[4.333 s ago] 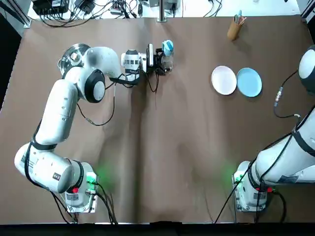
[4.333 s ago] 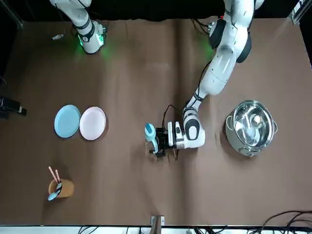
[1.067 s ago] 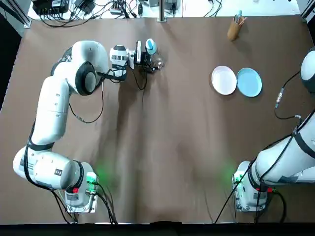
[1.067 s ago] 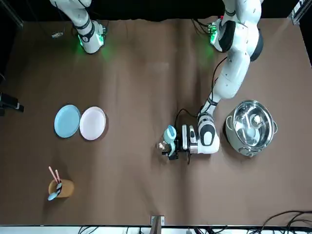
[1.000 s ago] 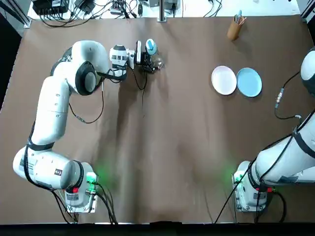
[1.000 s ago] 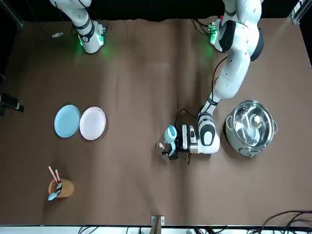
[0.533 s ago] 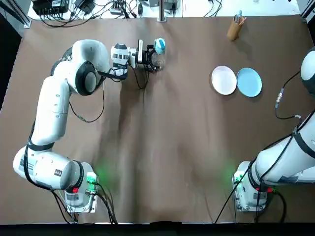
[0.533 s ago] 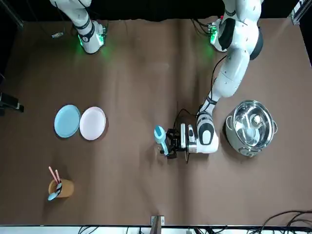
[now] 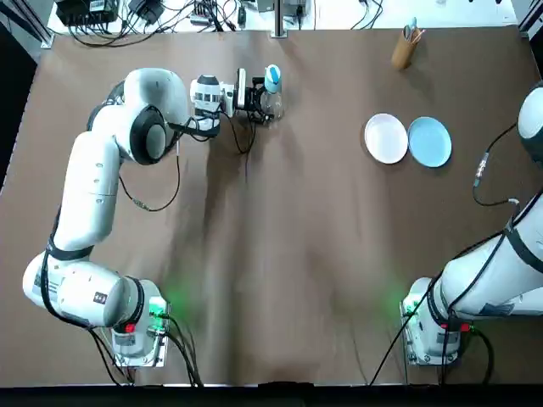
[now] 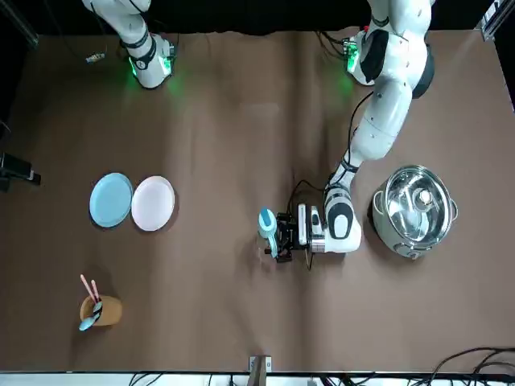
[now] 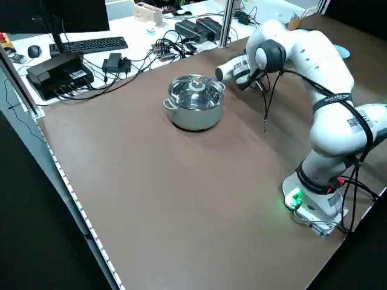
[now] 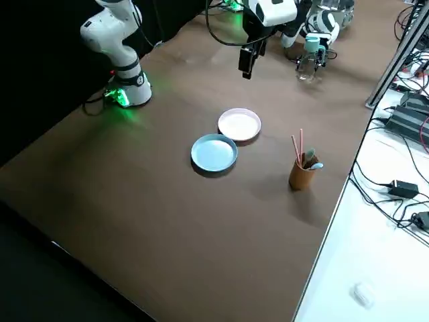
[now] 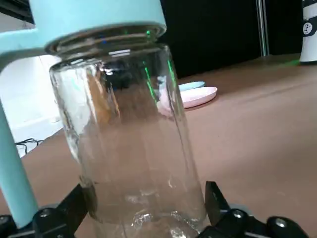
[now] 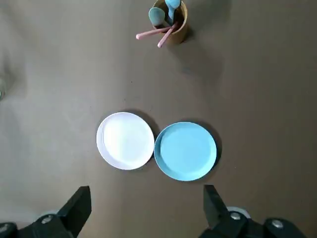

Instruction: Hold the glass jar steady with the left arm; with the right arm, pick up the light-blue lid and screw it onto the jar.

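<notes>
From the top, the left gripper (image 9: 261, 99) hides part of the jar (image 9: 274, 104) at the far side of the table (image 9: 297, 254). In its wrist view we see 2 fingers (image 13: 217, 201) pinching the jar's base, lid (image 13: 94, 15) on top. In the right wrist view, the right gripper (image 14: 146, 194) is spread wide, empty, above 2 plates (image 14: 125, 140).

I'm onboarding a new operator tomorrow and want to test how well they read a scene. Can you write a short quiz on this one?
1. True or false: the light-blue lid already sits on the mouth of the glass jar.
2. The open right pincer hangs above: A) the glass jar; B) the white plate and the blue plate; C) the light-blue lid.
3. Fill in: the left pincer is shut on the ____.

Key: 1 true; 2 B; 3 glass jar.
</notes>
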Controlling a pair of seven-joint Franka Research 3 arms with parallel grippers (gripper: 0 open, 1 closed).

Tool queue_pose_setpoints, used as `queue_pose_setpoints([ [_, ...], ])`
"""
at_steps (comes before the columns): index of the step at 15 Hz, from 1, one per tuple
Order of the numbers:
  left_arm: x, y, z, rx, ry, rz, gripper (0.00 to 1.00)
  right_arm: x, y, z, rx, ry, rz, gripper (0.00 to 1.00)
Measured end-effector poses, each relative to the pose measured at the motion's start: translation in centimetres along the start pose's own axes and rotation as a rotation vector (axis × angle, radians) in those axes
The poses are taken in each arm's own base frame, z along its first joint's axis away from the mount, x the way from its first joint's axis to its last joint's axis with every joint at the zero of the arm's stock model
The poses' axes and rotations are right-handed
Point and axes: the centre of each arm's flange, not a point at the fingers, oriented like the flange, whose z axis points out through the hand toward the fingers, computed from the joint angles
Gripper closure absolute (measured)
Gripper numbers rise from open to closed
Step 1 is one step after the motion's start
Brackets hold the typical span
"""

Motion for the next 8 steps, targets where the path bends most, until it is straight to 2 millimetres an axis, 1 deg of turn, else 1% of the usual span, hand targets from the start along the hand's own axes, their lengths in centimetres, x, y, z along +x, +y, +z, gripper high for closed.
queue_pose_setpoints([
  [3, -0.3, 0.0, -0.5, 0.006, -0.007, -0.006, 0.0, 0.0, 0.0, 0.1, -0.012, -0.006, -0.001, 0.0],
  [6, -0.4, 0.0, -0.7, 0.008, -0.008, -0.008, 0.0, 0.1, -0.4, 0.1, -0.023, -0.008, 0.003, 0.0],
  [8, -0.5, -0.1, -0.9, 0.011, -0.009, -0.01, 0.0, 0.3, -1.6, 0.2, -0.063, -0.015, 0.033, 0.0],
])
